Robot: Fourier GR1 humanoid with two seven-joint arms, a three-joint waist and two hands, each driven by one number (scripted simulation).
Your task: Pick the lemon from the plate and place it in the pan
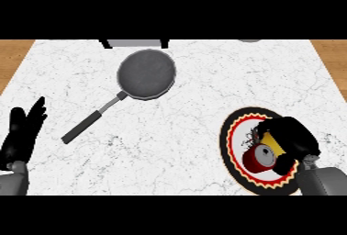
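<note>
The right hand point(293, 137) curled over the plate's point(234, 124) lemon point(273, 140), grasping; next, lift toward the pan point(146, 73) at ten o'clock.

The counter point(190, 119) looks like white marble, smooth with faint grey veins; wood point(15, 55) shows past its far corners. The pan point(146, 73) is matt dark-grey metal (handle darker). The plate point(234, 137) looks glazed, painted red, yellow, black.
</note>
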